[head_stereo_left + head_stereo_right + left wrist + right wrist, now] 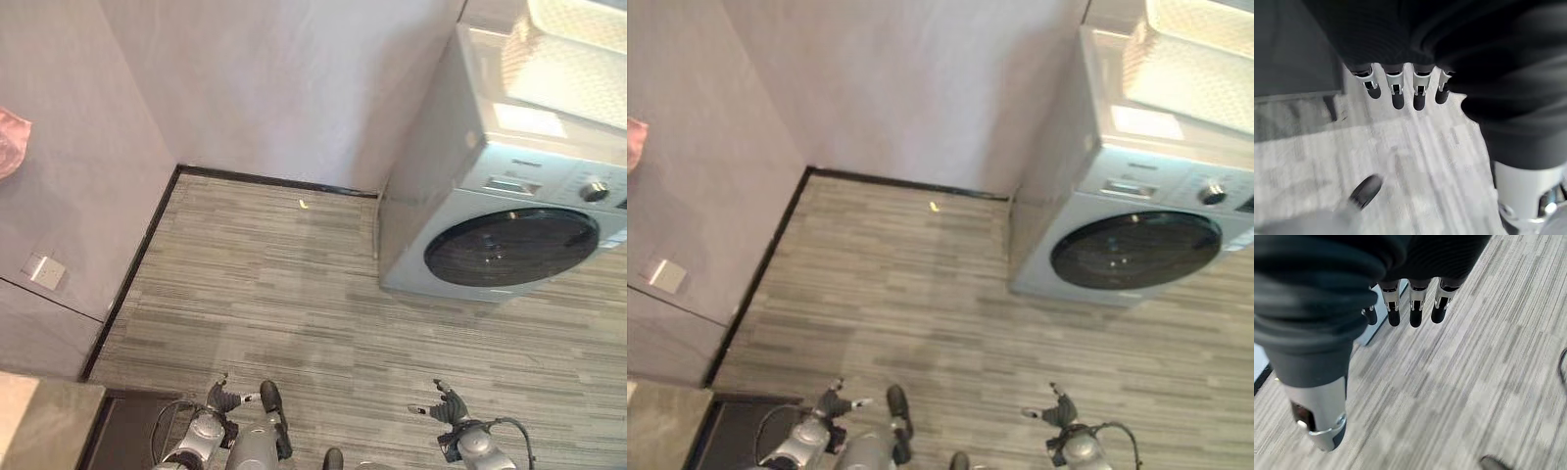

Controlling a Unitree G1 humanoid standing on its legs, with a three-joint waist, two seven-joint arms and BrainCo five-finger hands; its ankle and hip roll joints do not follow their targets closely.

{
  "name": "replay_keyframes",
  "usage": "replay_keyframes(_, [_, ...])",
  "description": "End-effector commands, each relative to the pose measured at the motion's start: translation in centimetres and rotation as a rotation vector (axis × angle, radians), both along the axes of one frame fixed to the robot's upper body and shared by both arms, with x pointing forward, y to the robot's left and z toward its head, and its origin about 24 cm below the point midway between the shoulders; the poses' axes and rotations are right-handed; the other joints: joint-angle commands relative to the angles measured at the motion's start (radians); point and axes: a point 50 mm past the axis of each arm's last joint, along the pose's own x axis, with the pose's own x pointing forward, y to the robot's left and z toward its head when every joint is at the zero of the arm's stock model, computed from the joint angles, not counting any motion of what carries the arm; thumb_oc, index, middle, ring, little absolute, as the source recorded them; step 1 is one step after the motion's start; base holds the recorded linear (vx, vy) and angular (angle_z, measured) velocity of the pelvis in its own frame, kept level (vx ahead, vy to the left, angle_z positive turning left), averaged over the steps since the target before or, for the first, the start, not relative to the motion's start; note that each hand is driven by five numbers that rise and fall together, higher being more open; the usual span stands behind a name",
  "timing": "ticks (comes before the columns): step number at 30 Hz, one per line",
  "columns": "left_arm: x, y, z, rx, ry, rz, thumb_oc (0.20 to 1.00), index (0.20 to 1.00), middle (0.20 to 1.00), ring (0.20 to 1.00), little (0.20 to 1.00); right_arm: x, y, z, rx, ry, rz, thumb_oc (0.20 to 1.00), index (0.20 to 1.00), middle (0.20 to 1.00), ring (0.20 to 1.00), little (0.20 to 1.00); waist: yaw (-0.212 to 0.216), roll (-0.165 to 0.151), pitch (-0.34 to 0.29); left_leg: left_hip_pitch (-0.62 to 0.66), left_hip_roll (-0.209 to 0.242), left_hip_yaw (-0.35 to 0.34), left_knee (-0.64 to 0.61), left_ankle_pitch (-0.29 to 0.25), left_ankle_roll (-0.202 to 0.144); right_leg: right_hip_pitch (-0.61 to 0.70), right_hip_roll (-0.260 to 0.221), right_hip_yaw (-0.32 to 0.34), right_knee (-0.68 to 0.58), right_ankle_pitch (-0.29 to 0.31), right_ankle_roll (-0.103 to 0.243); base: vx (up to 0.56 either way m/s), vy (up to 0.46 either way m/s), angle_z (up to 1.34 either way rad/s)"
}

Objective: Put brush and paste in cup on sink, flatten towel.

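Note:
A pink cloth [10, 139] hangs at the far left edge, against the grey wall. My left hand [227, 397] hangs low over the striped floor, its fingers [1398, 93] straight and the thumb [1365, 191] apart, holding nothing. My right hand [446, 403] hangs likewise at the lower right. Its fingers [1415, 308] are straight above bare floor, and it holds nothing either.
A silver washing machine [509, 225] with a dark round door stands at the right, a white basket [568, 49] on top. A stone counter corner [39, 421] shows at the lower left. A wall socket [44, 271] and a small scrap [304, 204] lie near the corner.

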Motion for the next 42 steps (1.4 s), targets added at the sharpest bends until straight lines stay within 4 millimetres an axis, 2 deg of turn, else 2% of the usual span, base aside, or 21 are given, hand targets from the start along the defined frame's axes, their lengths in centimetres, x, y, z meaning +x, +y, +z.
replay_keyframes(1, [0.7,-0.3,0.4,0.011,-0.031,-0.062,1.000,1.000,1.000,1.000,1.000,0.4,-0.6,0.7,0.000,-0.052,-0.004,1.000,1.000,1.000,1.000,1.000,0.033,-0.008,-0.037,-0.099,0.022,-0.006,0.120,-0.037,-0.105,-0.044,-0.110,0.033,0.088,0.144,0.065,0.46,0.586,0.10])
replay_keyframes(2, [1.3,-0.1,0.8,0.021,-0.051,-0.089,1.000,1.000,1.000,1.000,1.000,1.0,-0.1,1.0,0.015,-0.069,0.014,1.000,1.000,1.000,1.000,1.000,0.031,-0.006,-0.029,-0.046,-0.034,-0.016,0.078,-0.070,-0.059,-0.132,-0.143,0.046,0.296,0.294,0.089,0.46,0.587,0.11])
replay_keyframes(5, [1.3,0.0,0.8,0.033,-0.046,-0.102,1.000,1.000,1.000,1.000,1.000,1.6,0.1,1.2,0.015,-0.091,0.022,1.000,1.000,1.000,1.000,1.000,0.021,0.006,-0.018,-0.012,-0.043,-0.020,0.057,-0.081,-0.048,-0.169,-0.138,0.034,0.361,0.297,0.087,0.22,0.276,0.09])
replay_keyframes(6, [1.6,0.0,1.0,0.049,-0.047,-0.123,1.000,1.000,1.000,1.000,1.000,2.3,0.2,1.8,0.015,-0.125,0.035,1.000,1.000,1.000,1.000,1.000,-0.004,0.017,-0.010,0.018,-0.046,-0.040,0.036,-0.084,-0.048,-0.232,-0.069,0.075,0.384,0.247,0.073,0.22,0.137,0.37])
replay_keyframes(7, [1.7,0.1,1.1,0.058,-0.050,-0.132,1.000,1.000,1.000,1.000,1.000,2.3,0.3,1.9,0.019,-0.133,0.041,1.000,1.000,1.000,1.000,1.000,-0.015,0.027,-0.005,0.039,-0.044,-0.057,0.023,-0.087,-0.049,-0.280,-0.029,0.093,0.375,0.208,0.060,0.25,0.129,0.49])
replay_keyframes(10, [1.3,0.6,0.9,0.080,-0.031,-0.138,1.000,1.000,1.000,1.000,1.000,2.2,0.3,2.1,0.023,-0.147,0.052,1.000,1.000,1.000,1.000,1.000,-0.028,0.038,0.008,0.103,-0.045,-0.077,-0.007,-0.096,-0.066,-0.341,-0.021,0.024,0.258,0.153,0.044,0.23,0.054,0.42])
replay_keyframes(12, [0.8,0.6,0.6,0.086,-0.013,-0.142,1.000,1.000,1.000,1.000,1.000,2.1,0.2,2.1,0.016,-0.153,0.053,1.000,1.000,1.000,1.000,1.000,-0.048,0.026,0.013,0.164,-0.067,-0.119,-0.037,-0.112,-0.078,-0.412,-0.001,0.051,0.071,0.231,0.062,0.38,-0.058,0.32])
replay_keyframes(14, [0.7,0.5,0.5,0.087,-0.005,-0.144,1.000,1.000,1.000,1.000,1.000,2.2,0.2,2.3,0.013,-0.161,0.061,1.000,1.000,1.000,1.000,1.000,-0.058,0.026,0.017,0.180,-0.067,-0.132,-0.043,-0.116,-0.083,-0.425,-0.006,0.054,0.028,0.260,0.072,0.26,-0.045,0.50])
replay_keyframes(16, [0.3,0.3,0.2,0.084,0.012,-0.149,1.000,1.000,1.000,1.000,1.000,2.4,0.1,2.7,0.012,-0.182,0.062,1.000,1.000,1.000,1.000,1.000,-0.091,0.028,0.020,0.219,-0.070,-0.180,-0.051,-0.133,-0.095,-0.478,0.004,0.142,-0.043,0.306,0.089,0.33,-0.049,0.72])
replay_keyframes(19, [-0.4,0.2,-0.2,0.076,0.040,-0.148,1.000,1.000,1.000,1.000,1.000,1.5,0.0,2.2,0.028,-0.158,0.038,1.000,1.000,1.000,1.000,1.000,-0.110,0.018,0.012,0.256,-0.081,-0.248,-0.028,-0.163,-0.102,-0.458,0.024,0.245,-0.021,0.321,0.095,0.36,-0.087,1.06])
replay_keyframes(25, [-2.1,0.5,-1.0,0.070,0.100,-0.123,1.000,1.000,1.000,1.000,1.000,0.9,-0.8,2.1,0.045,-0.137,0.025,1.000,1.000,1.000,1.000,1.000,-0.095,0.014,-0.025,0.264,-0.051,-0.330,0.083,-0.177,-0.129,-0.389,0.059,0.204,0.010,0.288,0.039,0.34,-0.185,0.59])
replay_keyframes(27, [-2.1,0.5,-1.0,0.070,0.099,-0.128,1.000,1.000,1.000,1.000,1.000,1.0,-1.0,2.3,0.038,-0.142,0.030,1.000,1.000,1.000,1.000,1.000,-0.093,0.015,-0.026,0.251,-0.044,-0.332,0.123,-0.163,-0.144,-0.371,0.061,0.188,0.010,0.277,0.030,0.17,-0.117,0.49])
replay_keyframes(28, [-1.5,0.5,-0.7,0.074,0.084,-0.130,1.000,1.000,1.000,1.000,1.000,1.1,-1.6,2.6,0.019,-0.151,0.023,1.000,1.000,1.000,1.000,1.000,-0.090,0.008,-0.022,0.201,-0.014,-0.311,0.243,-0.115,-0.172,-0.332,0.050,0.144,0.010,0.255,0.012,0.22,-0.187,0.55])
replay_keyframes(30, [-0.6,0.6,-0.3,0.082,0.053,-0.121,1.000,1.000,1.000,1.000,1.000,1.0,-2.0,2.8,0.018,-0.166,0.004,1.000,1.000,1.000,1.000,1.000,-0.092,-0.010,-0.009,0.133,0.035,-0.238,0.377,-0.059,-0.188,-0.296,0.028,0.098,0.005,0.240,-0.010,0.27,-0.250,0.79])
replay_keyframes(31, [0.2,1.0,0.2,0.096,0.025,-0.116,1.000,1.000,1.000,1.000,1.000,1.0,-2.2,3.1,0.013,-0.172,0.008,1.000,1.000,1.000,1.000,1.000,-0.091,-0.017,0.001,0.100,0.083,-0.151,0.397,-0.051,-0.186,-0.266,0.016,0.061,0.006,0.206,-0.021,0.19,-0.173,0.87])
replay_keyframes(32, [0.2,1.0,0.2,0.096,0.026,-0.116,1.000,1.000,1.000,1.000,1.000,1.0,-2.2,3.1,0.013,-0.172,0.008,1.000,1.000,1.000,1.000,1.000,-0.092,-0.017,0.001,0.099,0.084,-0.151,0.399,-0.052,-0.186,-0.266,0.016,0.061,0.006,0.206,-0.021,0.24,-0.108,0.89])
replay_keyframes(33, [1.2,1.1,0.8,0.101,-0.010,-0.120,1.000,1.000,1.000,1.000,1.000,0.6,-2.2,2.9,0.014,-0.153,0.023,1.000,1.000,1.000,1.000,1.000,-0.078,-0.014,0.010,0.035,0.096,-0.098,0.340,-0.073,-0.180,-0.228,0.002,0.028,-0.001,0.176,-0.017,0.13,-0.013,0.75])
replay_keyframes(36, [1.2,1.4,0.9,0.104,-0.019,-0.104,1.000,1.000,1.000,1.000,1.000,0.5,-2.0,2.8,0.012,-0.139,0.063,1.000,1.000,1.000,1.000,1.000,-0.056,-0.006,0.005,-0.036,0.079,-0.100,0.206,-0.072,-0.177,-0.198,-0.012,0.001,-0.022,0.158,0.000,0.25,0.075,0.66])
replay_keyframes(37, [1.1,1.7,1.0,0.109,-0.022,-0.104,1.000,1.000,1.000,1.000,1.000,0.6,-1.7,2.8,0.008,-0.141,0.087,1.000,1.000,1.000,1.000,1.000,-0.040,0.008,-0.001,-0.067,0.099,-0.116,0.116,-0.005,-0.193,-0.186,-0.007,0.001,-0.023,0.137,0.001,0.28,0.130,0.29])
replay_keyframes(41, [0.7,2.7,1.1,0.124,-0.021,-0.069,1.000,1.000,1.000,1.000,1.000,1.1,-1.3,2.9,-0.003,-0.138,0.146,1.000,1.000,1.000,1.000,1.000,-0.013,0.021,0.000,-0.115,0.173,-0.076,-0.065,0.113,-0.224,-0.123,-0.024,-0.014,-0.017,0.094,0.013,0.35,0.197,0.07])
replay_keyframes(42, [0.7,2.8,1.0,0.124,-0.020,-0.068,1.000,1.000,1.000,1.000,1.000,1.1,-1.3,2.9,-0.003,-0.137,0.146,1.000,1.000,1.000,1.000,1.000,-0.014,0.018,0.001,-0.111,0.169,-0.075,-0.065,0.111,-0.224,-0.120,-0.028,-0.015,-0.015,0.090,0.014,0.49,0.323,-0.07])
